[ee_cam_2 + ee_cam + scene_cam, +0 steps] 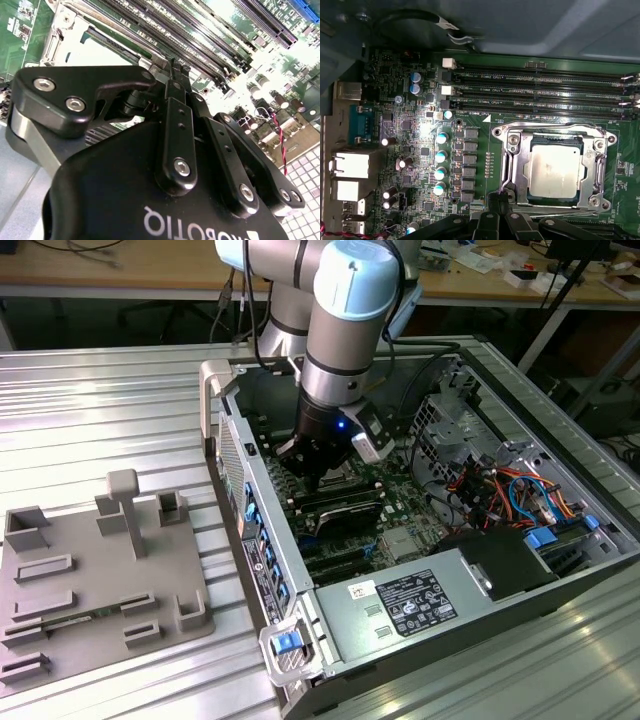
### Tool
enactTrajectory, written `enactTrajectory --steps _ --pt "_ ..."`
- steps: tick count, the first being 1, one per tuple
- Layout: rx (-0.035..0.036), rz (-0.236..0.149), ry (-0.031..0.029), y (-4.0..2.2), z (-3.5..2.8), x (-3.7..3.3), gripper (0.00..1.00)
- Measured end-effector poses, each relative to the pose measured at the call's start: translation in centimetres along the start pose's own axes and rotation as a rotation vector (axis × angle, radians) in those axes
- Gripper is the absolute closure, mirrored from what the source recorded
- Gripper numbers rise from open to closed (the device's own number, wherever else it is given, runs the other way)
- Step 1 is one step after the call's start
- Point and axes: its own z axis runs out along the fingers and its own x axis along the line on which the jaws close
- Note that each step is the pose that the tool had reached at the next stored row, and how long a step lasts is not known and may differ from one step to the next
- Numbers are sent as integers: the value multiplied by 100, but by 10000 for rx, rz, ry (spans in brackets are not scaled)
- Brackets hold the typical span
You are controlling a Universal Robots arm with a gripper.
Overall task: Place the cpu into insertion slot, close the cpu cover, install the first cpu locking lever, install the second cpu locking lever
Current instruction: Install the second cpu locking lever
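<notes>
Hand closed at the corner of the insertion slot, cpu seated
The hand's fingers are drawn together, with nothing clearly seen between them. Just ahead of the hand the cpu is seated in the insertion slot, the cpu cover is laid flat around it, and memory slots are seen farther ahead.

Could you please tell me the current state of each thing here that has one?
cpu: seated in the insertion slot.
cpu cover: closed down over the cpu.
gripper: shut, by a corner of the cpu cover.
memory slots: empty.
computer case: open, side panel off.
</notes>
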Motion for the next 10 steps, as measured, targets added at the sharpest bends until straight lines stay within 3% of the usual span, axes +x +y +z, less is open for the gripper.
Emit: enactTrajectory --steps 5,10 --pt "-57 3 -7 4 10 -1 89" --pt "-52 0 -4 4 9 0 89"
